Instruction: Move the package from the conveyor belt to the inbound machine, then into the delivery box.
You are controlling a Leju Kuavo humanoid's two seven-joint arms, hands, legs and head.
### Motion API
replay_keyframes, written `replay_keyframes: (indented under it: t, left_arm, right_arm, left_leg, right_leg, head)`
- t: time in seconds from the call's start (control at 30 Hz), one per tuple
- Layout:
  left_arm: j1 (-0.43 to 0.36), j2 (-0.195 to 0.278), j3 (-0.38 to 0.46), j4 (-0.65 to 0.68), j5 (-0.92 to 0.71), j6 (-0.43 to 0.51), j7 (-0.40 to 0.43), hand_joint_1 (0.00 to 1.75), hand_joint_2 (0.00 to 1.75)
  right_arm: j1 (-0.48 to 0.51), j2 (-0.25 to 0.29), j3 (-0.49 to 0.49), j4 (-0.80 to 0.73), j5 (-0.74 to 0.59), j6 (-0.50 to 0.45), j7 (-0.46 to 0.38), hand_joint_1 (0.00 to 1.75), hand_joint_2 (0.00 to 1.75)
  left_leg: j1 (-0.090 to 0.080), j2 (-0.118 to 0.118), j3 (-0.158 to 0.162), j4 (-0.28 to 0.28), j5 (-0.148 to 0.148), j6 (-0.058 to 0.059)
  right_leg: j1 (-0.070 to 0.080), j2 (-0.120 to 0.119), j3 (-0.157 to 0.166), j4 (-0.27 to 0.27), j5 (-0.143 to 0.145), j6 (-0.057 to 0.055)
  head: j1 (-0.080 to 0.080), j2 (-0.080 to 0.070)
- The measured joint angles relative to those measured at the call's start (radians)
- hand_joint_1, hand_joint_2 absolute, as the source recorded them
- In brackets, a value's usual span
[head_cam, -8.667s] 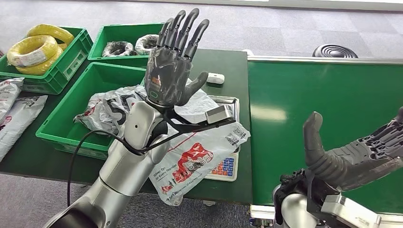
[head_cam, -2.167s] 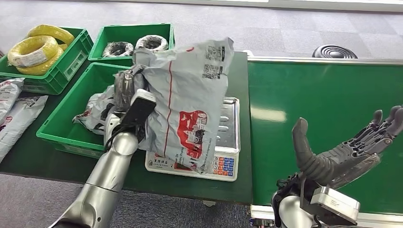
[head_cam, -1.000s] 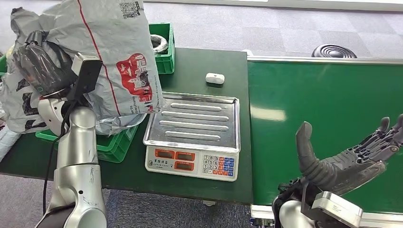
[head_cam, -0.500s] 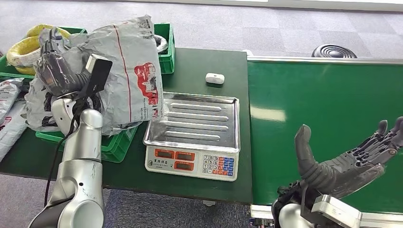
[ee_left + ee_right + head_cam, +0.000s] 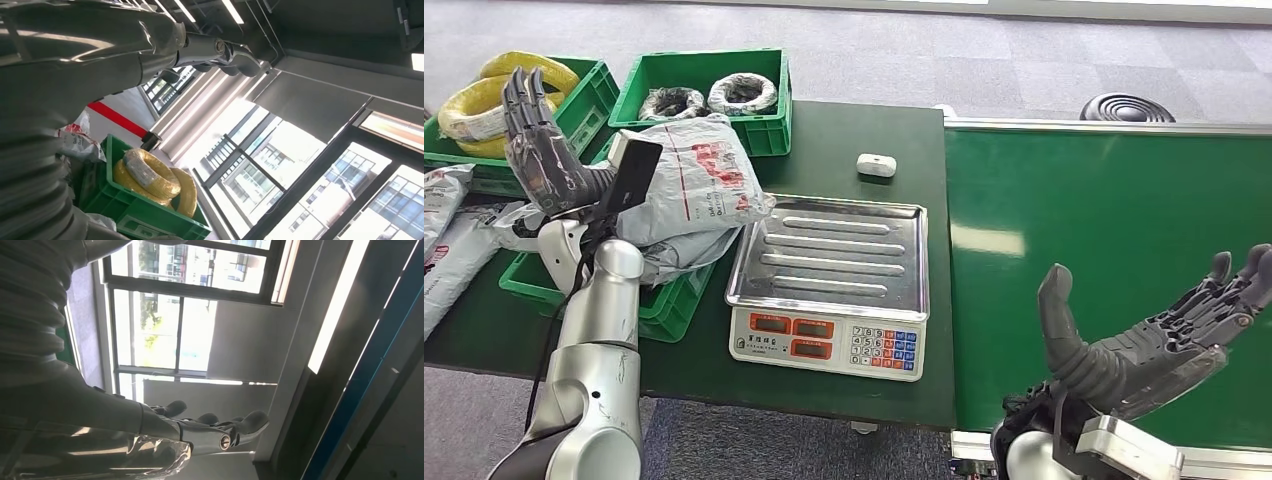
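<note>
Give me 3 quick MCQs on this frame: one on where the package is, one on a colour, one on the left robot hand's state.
1. Where does the grey package lie?
A. on the scale tray
B. on the pile in the near green crate
C. on the conveyor belt

2. What colour are the cable coils in the far-left crate?
A. yellow
B. red
C. blue

3. What is the left robot hand doing?
A. gripping the package
B. pressing the scale keys
C. raised, fingers apart, holding nothing

Answers:
1 B: it rests over the green crate, while the scale tray is bare.
2 A: the coils are plainly yellow.
3 C: its fingers point up beside the package, apart from it.
</note>
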Motion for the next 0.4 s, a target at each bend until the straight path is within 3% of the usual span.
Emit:
replay_keyframes:
  t: [0.1, 0.2, 0.4]
  left_arm:
    - [0.015, -0.015, -0.006, -0.041, 0.133, 0.000, -0.084, 0.00, 1.75]
    - [0.047, -0.028, -0.058, -0.111, 0.377, -0.025, -0.146, 0.00, 1.75]
    - [0.166, -0.031, -0.228, -0.335, 0.881, -0.238, -0.167, 0.00, 1.75]
  right_arm:
    - [-0.001, 0.000, 0.000, 0.003, 0.000, 0.000, 0.000, 0.00, 1.75]
    - [-0.001, 0.000, 0.000, 0.008, -0.001, 0.000, 0.000, 0.00, 1.75]
    - [-0.002, -0.002, -0.003, 0.013, -0.009, 0.000, 0.000, 0.00, 1.75]
  left_leg:
    - [0.000, 0.000, 0.000, 0.000, 0.000, 0.000]
    - [0.000, 0.000, 0.000, 0.000, 0.000, 0.000]
    - [0.000, 0.000, -0.001, 0.000, -0.001, 0.000]
  right_leg:
    - [0.000, 0.000, 0.000, 0.000, 0.000, 0.000]
    - [0.000, 0.000, 0.000, 0.000, 0.000, 0.000]
    - [0.000, 0.000, 0.000, 0.000, 0.000, 0.000]
  head:
    - [0.000, 0.000]
    - [0.000, 0.000]
    - [0.000, 0.000]
